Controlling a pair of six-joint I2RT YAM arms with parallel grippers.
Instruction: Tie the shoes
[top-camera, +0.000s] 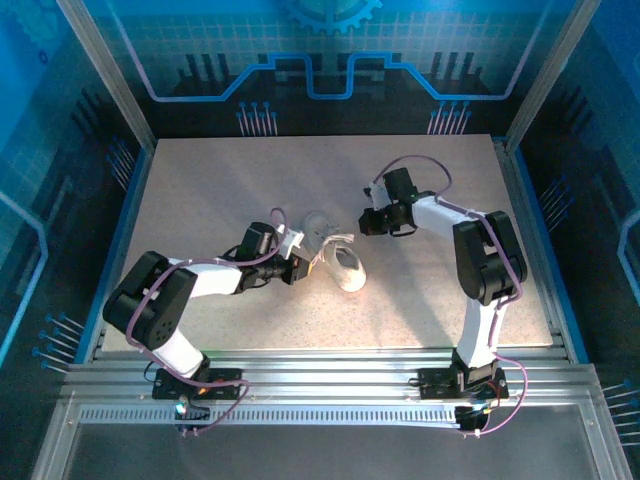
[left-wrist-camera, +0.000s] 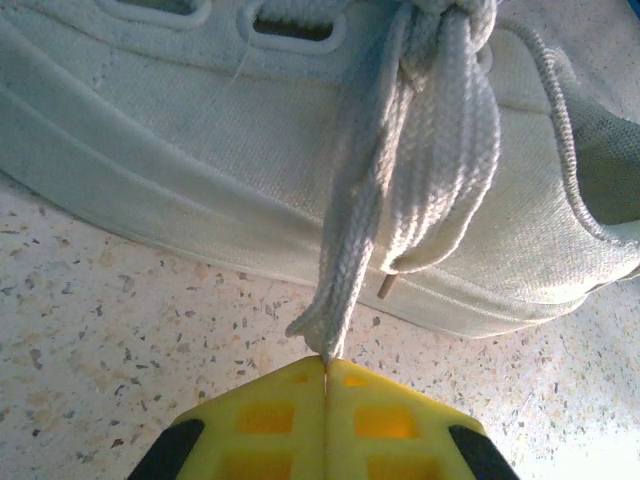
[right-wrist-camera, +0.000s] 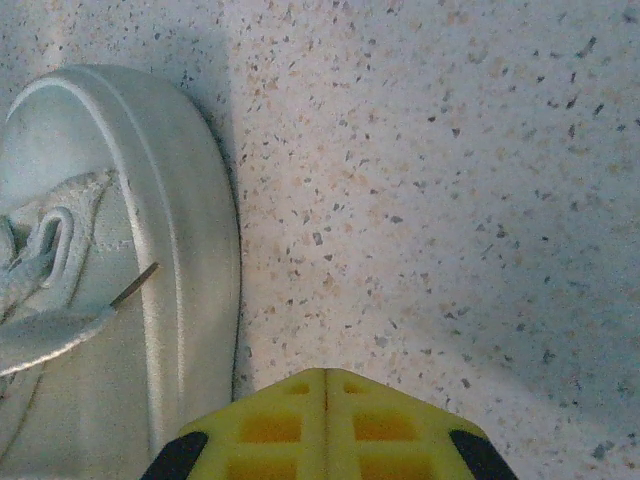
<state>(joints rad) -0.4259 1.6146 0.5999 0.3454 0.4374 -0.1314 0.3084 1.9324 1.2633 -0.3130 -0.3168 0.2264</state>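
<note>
The white sneaker (top-camera: 345, 268) lies on the speckled table near the middle. In the left wrist view its side wall (left-wrist-camera: 200, 150) runs across the top, and a white lace (left-wrist-camera: 350, 280) hangs down from the knot area into my left gripper (left-wrist-camera: 327, 362). The yellow fingers (left-wrist-camera: 270, 415) are shut on the lace's folded end. A second lace end with a tan tip (left-wrist-camera: 386, 286) dangles beside it. My left gripper (top-camera: 303, 266) sits at the shoe's left side. My right gripper (right-wrist-camera: 325, 375) is shut on nothing, hovering over bare table just right of the shoe's toe (right-wrist-camera: 170, 200), above and right of the shoe (top-camera: 368, 224).
A loose lace end (right-wrist-camera: 60, 335) with a tan tip lies across the shoe's top. The speckled tabletop (top-camera: 200, 190) has free room to the left, right and far side of the shoe. Blue walls and metal posts ring the table.
</note>
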